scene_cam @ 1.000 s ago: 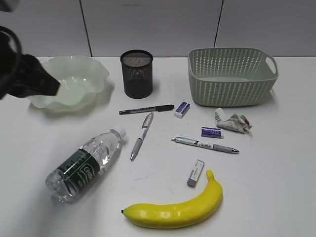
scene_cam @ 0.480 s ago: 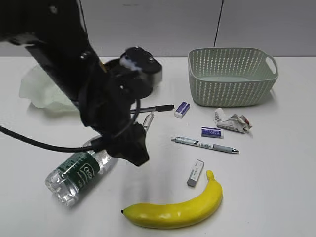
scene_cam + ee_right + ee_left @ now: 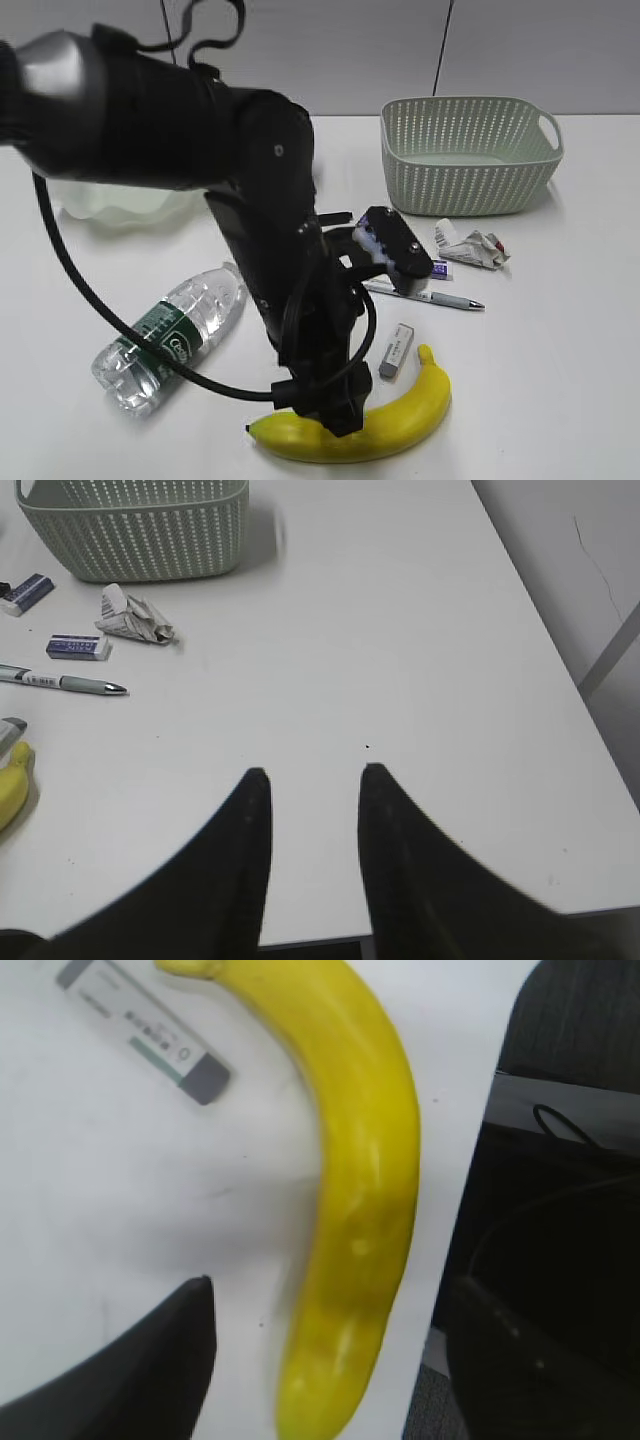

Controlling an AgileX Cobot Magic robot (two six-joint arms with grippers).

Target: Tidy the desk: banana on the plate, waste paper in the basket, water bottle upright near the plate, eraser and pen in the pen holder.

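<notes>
The yellow banana (image 3: 405,418) lies at the desk's front edge and fills the left wrist view (image 3: 365,1180). My left gripper (image 3: 338,418) is open right above its left half, one finger (image 3: 150,1360) on each side, neither touching it. My right gripper (image 3: 314,772) is open and empty over bare desk at the right, out of the exterior view. The water bottle (image 3: 170,335) lies on its side. The plate (image 3: 95,200) is mostly hidden behind the arm; the pen holder is fully hidden. The waste paper (image 3: 472,246) lies in front of the basket (image 3: 470,150).
A grey-tipped eraser (image 3: 397,350) lies just beyond the banana's tip. A silver pen (image 3: 440,297) and a blue eraser (image 3: 78,646) lie near the paper; a second blue eraser (image 3: 25,593) lies beside the basket. The desk's front edge (image 3: 450,1260) runs right beside the banana.
My left arm has swung from the plate at the far left across the desk and down to the banana at the front. The plate has shifted a little to the left; nothing else on the desk has moved.
</notes>
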